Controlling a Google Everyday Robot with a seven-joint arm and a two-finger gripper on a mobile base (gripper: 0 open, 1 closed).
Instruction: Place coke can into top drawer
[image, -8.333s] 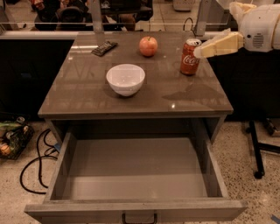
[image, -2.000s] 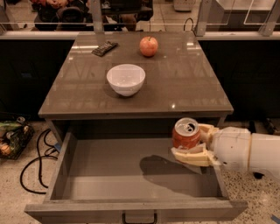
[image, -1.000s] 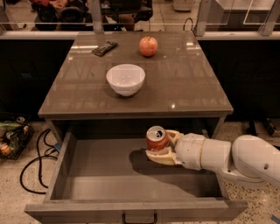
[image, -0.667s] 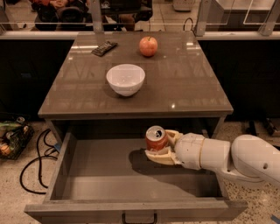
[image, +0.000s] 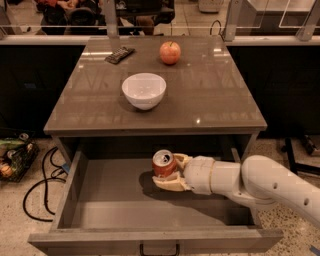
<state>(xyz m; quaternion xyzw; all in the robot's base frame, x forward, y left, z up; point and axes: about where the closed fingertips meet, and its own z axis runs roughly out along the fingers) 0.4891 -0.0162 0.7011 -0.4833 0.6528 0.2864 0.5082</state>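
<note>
The coke can, red with a silver top, is upright inside the open top drawer, near its back middle. My gripper reaches in from the right on a white arm and its cream fingers are closed around the can's right side and base. Whether the can rests on the drawer floor or hangs just above it I cannot tell. The drawer's dark handle shows at the bottom edge.
On the tabletop stand a white bowl, a red-orange apple and a dark remote. Cables and a basket lie on the floor at the left. A dark stand base is at the right.
The gripper carried the can from the tabletop down into the drawer, moving left and lower. Over the last second it has moved further left.
</note>
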